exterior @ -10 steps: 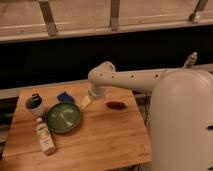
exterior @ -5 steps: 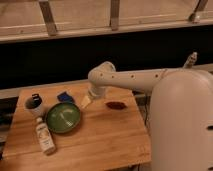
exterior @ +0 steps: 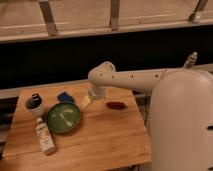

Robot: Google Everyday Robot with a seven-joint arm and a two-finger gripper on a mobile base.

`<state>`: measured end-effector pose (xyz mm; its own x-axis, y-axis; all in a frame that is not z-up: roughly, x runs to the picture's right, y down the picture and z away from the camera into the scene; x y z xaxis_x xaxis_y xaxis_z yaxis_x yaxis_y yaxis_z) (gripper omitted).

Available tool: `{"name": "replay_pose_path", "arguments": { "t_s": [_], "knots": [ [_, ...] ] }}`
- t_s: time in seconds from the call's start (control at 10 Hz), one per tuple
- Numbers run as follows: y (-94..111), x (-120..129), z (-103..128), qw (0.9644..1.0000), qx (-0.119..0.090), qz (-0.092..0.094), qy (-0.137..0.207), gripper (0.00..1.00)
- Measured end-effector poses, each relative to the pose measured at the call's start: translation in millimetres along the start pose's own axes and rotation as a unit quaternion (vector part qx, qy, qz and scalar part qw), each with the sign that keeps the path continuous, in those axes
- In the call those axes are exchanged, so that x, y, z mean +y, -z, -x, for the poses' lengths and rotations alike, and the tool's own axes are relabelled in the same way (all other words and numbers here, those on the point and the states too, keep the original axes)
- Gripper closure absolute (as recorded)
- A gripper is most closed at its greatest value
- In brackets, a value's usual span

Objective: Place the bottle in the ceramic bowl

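Filling the right side of the view, the robot's white rounded body stands at the edge of a wooden table, with a dark wall and a pale railed ledge behind. From the body the white arm reaches left across the table's far part, bends at a rounded elbow and turns downward. On the table's left half sits the green ceramic bowl, upright and with nothing visible inside it. The bottle, pale with a light cap and a label, lies on its side on the table just in front of the bowl and to its left, close to the rim but outside it, with its cap end toward the bowl. A white cup with something dark at its top stands beyond the bowl near the table's left edge. A small blue item lies just past the bowl's far rim, and a small dark red object lies to the right of the arm's end. The gripper hangs low over the table just beside the bowl's upper right rim, between the blue item and the red object and well apart from the bottle; whether it is wide or narrow cannot be told, and it carries nothing that can be seen.
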<state>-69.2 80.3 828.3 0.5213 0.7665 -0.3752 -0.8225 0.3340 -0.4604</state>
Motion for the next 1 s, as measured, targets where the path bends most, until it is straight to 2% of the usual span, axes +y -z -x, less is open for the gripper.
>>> {"name": "replay_pose_path", "arguments": {
  "t_s": [0.2, 0.4, 0.6, 0.7, 0.8, 0.9, 1.0],
  "knots": [
    [1, 0, 2, 1.0000, -0.002, -0.002, -0.002, 0.20],
    [6, 13, 16, 0.9999, 0.003, -0.008, -0.008, 0.20],
    [5, 50, 36, 0.9998, 0.014, -0.012, 0.005, 0.20],
    [7, 85, 45, 0.9997, 0.011, -0.012, 0.016, 0.20],
    [9, 109, 45, 0.9996, 0.008, -0.007, 0.027, 0.20],
    [10, 120, 46, 0.9994, 0.006, -0.004, 0.033, 0.20],
    [10, 116, 46, 0.9994, 0.006, -0.008, 0.032, 0.20]
  ]
}}
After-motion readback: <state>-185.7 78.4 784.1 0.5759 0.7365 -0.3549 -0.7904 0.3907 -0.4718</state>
